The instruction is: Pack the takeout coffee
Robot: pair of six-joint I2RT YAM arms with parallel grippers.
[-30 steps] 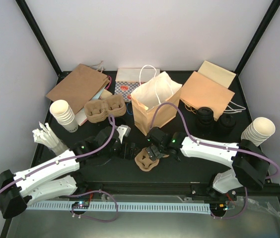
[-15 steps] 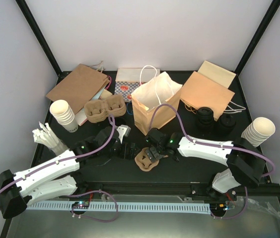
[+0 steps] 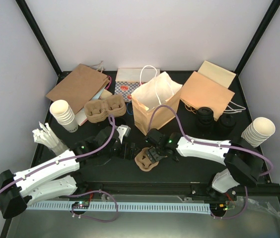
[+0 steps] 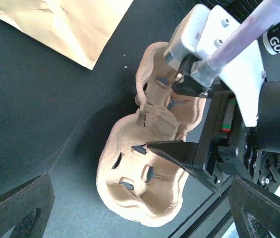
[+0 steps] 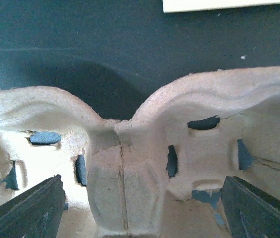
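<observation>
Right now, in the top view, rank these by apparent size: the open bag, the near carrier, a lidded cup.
1. open bag
2. near carrier, partly covered
3. lidded cup, clearly smallest

I see the whole table from above, while both wrist cameras look closely at one pulp cup carrier.

2 pulp carriers, 2 cream cup stacks.

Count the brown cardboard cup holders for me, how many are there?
2. One brown pulp cup carrier lies at the front centre; the other sits back left. Nested ones may be hidden.
</observation>
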